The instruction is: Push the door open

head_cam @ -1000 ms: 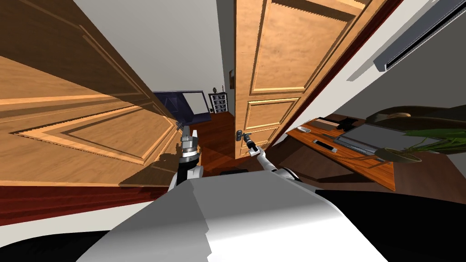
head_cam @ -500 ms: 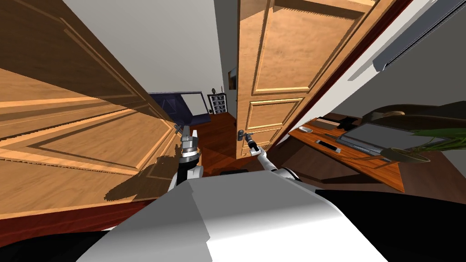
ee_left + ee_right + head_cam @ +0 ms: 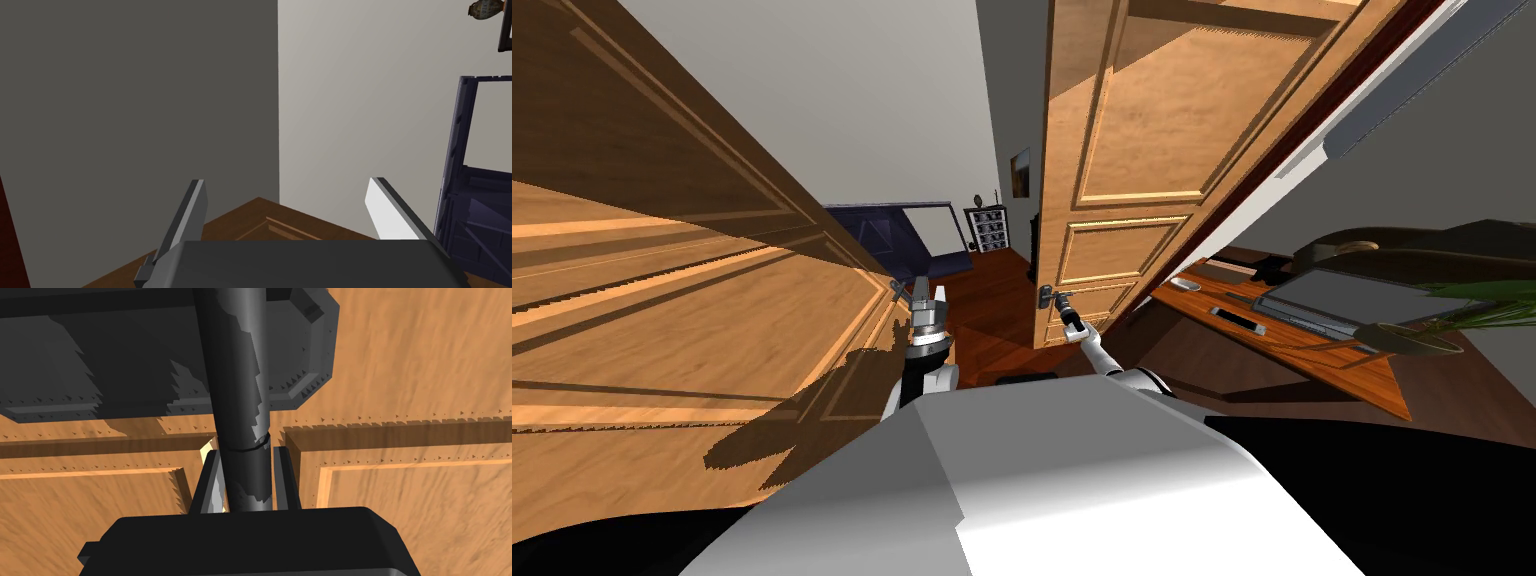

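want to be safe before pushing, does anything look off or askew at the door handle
Nothing stands out. The right gripper is shut on the dark door handle, which looks intact against the wooden door. The left gripper hangs open. The slant is the camera's.

arms point(image 3: 1097, 353): white, dark joints | left pincer point(image 3: 287, 185): dark box | fingers point(image 3: 385, 210): thin light-grey blades
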